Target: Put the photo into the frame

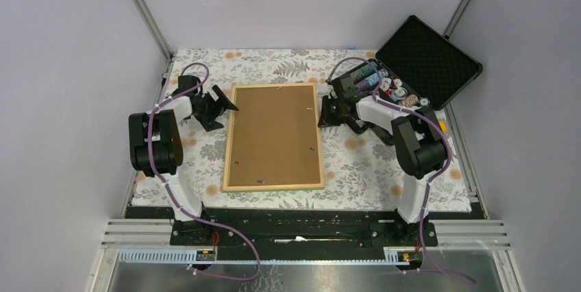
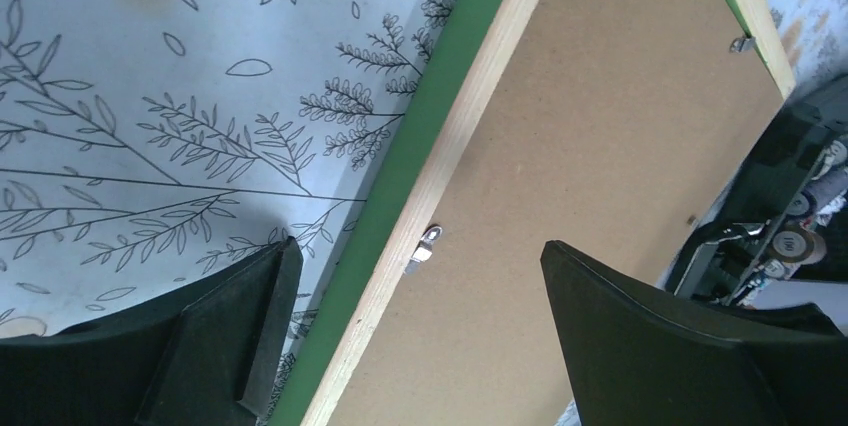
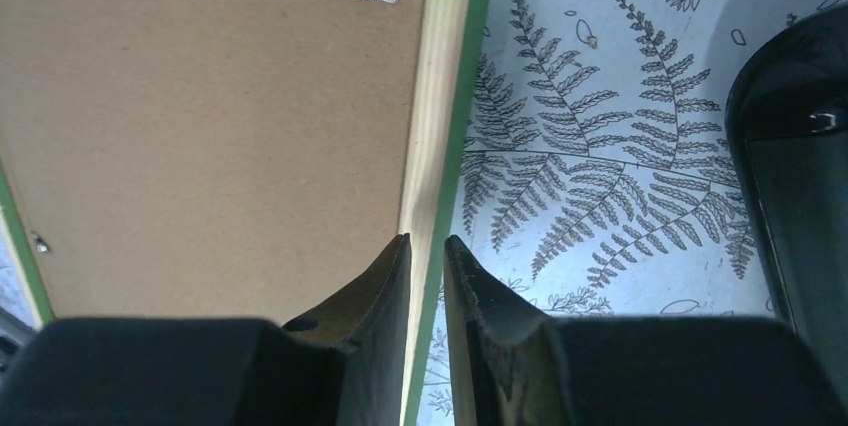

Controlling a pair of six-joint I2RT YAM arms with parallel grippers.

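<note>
Left gripper (image 2: 420,256), jaws spread wide and holding nothing, hangs over the upper left rail of the large rectangular picture frame with a green front and light wood back (image 1: 273,186). One finger sits over the cloth and the other over the panel. Between them lies a small silver turn clip (image 2: 425,249), swung across the rail's inner edge. On the far side, the right gripper (image 3: 427,241) is closed to a narrow slit directly over the frame's right rail. Whether it pinches the wood or only rests above it cannot be told from the room.

The frame lies face down in the middle of the leaf-printed tablecloth (image 1: 356,162), with its brown fibreboard backing panel (image 1: 274,134) seated in the recess. The sea-and-coast photo is nowhere in sight, and whether it lies under the panel cannot be seen. A black hinged case (image 1: 428,59) of craft supplies (image 1: 390,90) stands open at the far right corner, just behind the right arm.

The likely next step is working the clips, and the risk lies there. A finger pressing a clip sideways could slide the whole frame across the cloth unless the right gripper pins it. A hard squeeze on the thin rail might tip the frame. A wide swing of the right arm could strike the case.
</note>
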